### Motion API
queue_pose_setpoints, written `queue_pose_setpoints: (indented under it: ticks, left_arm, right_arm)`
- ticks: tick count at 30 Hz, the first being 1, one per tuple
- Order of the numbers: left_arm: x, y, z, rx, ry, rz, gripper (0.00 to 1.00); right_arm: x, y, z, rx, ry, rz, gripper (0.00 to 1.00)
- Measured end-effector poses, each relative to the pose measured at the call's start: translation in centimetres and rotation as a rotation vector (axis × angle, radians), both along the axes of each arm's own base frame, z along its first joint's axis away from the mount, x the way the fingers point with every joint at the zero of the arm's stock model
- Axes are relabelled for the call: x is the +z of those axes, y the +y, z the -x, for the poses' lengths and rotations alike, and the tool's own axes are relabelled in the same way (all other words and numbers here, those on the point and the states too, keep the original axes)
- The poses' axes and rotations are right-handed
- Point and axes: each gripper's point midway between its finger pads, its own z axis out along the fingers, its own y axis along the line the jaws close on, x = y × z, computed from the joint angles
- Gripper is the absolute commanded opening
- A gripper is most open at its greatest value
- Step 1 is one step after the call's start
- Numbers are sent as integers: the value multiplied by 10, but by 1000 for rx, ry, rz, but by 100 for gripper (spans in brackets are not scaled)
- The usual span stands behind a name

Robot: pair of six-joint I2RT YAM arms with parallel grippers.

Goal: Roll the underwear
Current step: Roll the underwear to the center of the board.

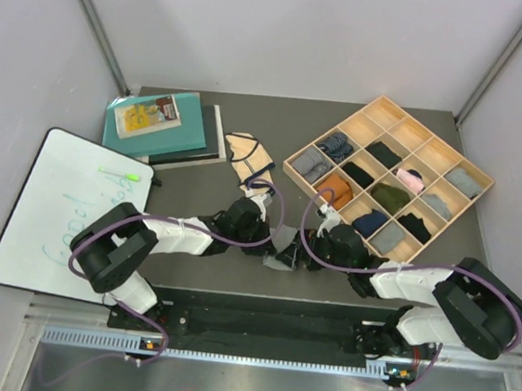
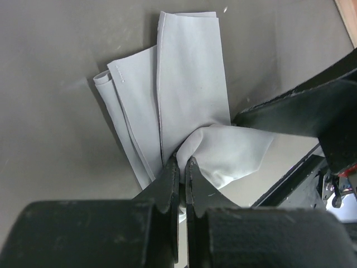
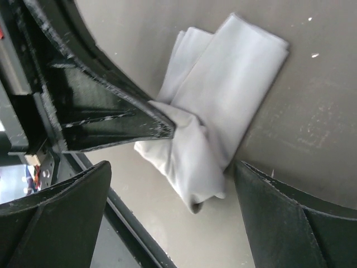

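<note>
Pinching a bunched part of the light-grey underwear (image 2: 189, 95), my left jaws are nearly pressed together, with only a thin fold of cloth between them. This pair lies on the dark table (image 1: 197, 184) close to the near edge, between my two arms. It is folded lengthwise into a narrow band of several layers. The far end lies flat, and the near end, where I hold it, is raised and crumpled.

My right jaws are spread wide. In the right wrist view the crumpled near end of the band lies in the gap between them, and the tip of my left jaws comes in from the side to grip the cloth. I cannot tell if either right jaw touches the fabric.

The beige pair (image 1: 249, 157) with dark edging lies farther back on the table, well apart from my jaws, between a stack of books (image 1: 161, 124) and a wooden tray (image 1: 333, 132). The compartments of the tray hold small rolled cloths of different colours. A whiteboard (image 1: 55, 202) with green writing lies at the left side.
</note>
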Motion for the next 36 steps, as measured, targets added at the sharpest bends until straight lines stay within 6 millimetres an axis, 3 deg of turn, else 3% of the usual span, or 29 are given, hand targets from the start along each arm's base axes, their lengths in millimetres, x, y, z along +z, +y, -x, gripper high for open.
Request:
queue_pose_setpoints:
  ticks: [4, 12, 15, 16, 21, 22, 27, 36]
  left_arm:
    - [0, 8, 5, 22, 1, 0, 0]
    - [0, 12, 7, 46, 7, 1, 0]
    - [0, 13, 7, 57, 7, 5, 0]
    - [0, 14, 8, 60, 8, 6, 0]
    - [2, 19, 10, 71, 3, 4, 1]
    - [2, 21, 10, 73, 1, 1, 4]
    - [14, 28, 10, 89, -34, -7, 33]
    - [45, 45, 6, 121, -149, 5, 55]
  right_arm:
    - [-1, 0, -1, -16, 3, 2, 85]
    - [-8, 10, -2, -6, 5, 1, 61]
    - [-12, 16, 0, 3, 12, 1, 42]
    - [-14, 18, 1, 5, 19, 1, 30]
    - [-25, 27, 4, 11, 65, 14, 17]
    - [-26, 28, 4, 13, 70, 13, 12]
    - [-27, 33, 3, 10, 92, 14, 8]
    - [-27, 33, 3, 5, 101, 16, 6]
